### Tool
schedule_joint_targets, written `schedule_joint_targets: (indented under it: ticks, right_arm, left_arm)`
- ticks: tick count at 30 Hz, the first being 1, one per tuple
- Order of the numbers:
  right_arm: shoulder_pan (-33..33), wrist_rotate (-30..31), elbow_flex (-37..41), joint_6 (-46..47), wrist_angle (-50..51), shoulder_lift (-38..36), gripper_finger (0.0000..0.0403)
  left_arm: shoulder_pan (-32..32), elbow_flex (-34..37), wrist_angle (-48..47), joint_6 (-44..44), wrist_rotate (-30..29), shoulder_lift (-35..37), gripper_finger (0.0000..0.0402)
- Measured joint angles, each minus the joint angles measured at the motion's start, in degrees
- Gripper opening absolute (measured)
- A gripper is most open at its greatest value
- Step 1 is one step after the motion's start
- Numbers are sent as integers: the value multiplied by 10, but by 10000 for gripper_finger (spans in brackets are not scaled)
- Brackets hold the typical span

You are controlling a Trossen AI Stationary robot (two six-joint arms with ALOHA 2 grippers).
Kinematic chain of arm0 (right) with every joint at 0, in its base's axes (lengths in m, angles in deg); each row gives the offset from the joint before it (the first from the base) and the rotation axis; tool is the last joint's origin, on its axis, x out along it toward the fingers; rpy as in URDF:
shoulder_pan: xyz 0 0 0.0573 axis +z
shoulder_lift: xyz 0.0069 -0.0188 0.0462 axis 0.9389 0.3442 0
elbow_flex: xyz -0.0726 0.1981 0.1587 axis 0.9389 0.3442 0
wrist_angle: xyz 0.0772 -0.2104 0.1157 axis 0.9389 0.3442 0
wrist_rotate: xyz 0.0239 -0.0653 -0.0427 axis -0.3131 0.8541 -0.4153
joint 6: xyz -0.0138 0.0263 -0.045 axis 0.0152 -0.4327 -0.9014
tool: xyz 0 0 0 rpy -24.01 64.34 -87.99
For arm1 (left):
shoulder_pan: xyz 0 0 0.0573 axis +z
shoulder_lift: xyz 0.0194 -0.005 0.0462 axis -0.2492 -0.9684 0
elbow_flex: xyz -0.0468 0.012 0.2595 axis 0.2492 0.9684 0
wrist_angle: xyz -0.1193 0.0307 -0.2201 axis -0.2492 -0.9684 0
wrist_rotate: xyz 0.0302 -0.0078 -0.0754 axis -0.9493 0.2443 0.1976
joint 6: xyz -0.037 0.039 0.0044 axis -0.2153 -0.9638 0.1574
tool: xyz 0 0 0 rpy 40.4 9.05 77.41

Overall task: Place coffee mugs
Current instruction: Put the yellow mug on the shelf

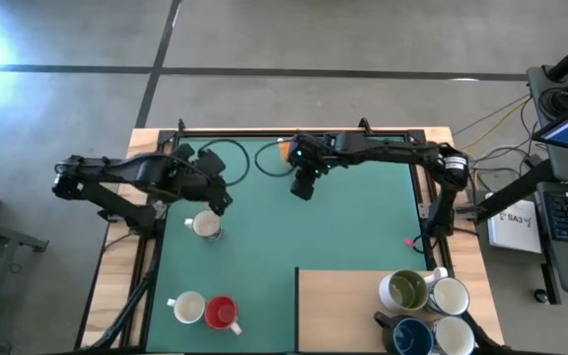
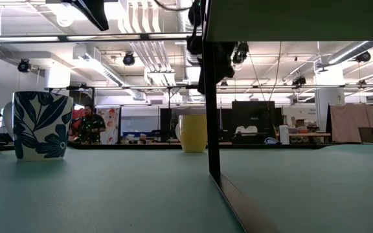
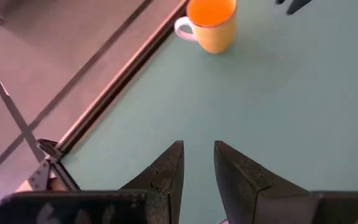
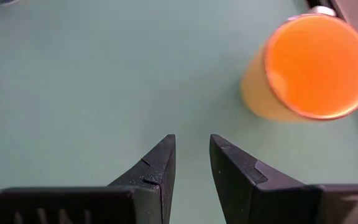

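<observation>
Hovering over the green mat of the bench (image 1: 264,227), both arms hang empty. The left gripper (image 1: 217,202) sits toward the left edge, just above a patterned white mug (image 1: 205,225); its jaws stand slightly parted with nothing between them, as the left wrist view (image 3: 197,165) shows. The right gripper (image 1: 304,185) hangs near the far edge, close beside the orange mug (image 1: 286,153), jaws likewise slightly parted and released, with only mat between them (image 4: 191,158). In the right wrist view the orange mug (image 4: 309,71) stands upright, yellow outside and orange inside.

Near the left of the near edge stand a white mug (image 1: 187,309) and a red mug (image 1: 222,313), touching. At the near right corner, on a bare wooden panel (image 1: 338,306), cluster the olive-green-lined mug (image 1: 405,291), a dark blue mug (image 1: 412,337) and two white mugs (image 1: 450,297).

In the low view the leaf-patterned mug (image 2: 41,125) stands left of the yellow one (image 2: 193,133).
</observation>
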Motion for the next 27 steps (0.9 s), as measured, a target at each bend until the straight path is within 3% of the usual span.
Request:
schedule_joint_targets:
  ticks: [8, 17, 27]
  right_arm:
    - [-46, -53, -1, 6, -55, 32, 89]
    - [-55, -28, -1, -86, -103, 34, 89]
    - [-64, -14, 3, -124, -141, 34, 89]
  left_arm:
    - [58, 0, -5, -72, 0, 39, 71]
    - [131, 0, -5, -156, 0, 93, 71]
    - [146, 0, -5, -186, 0, 142, 71]
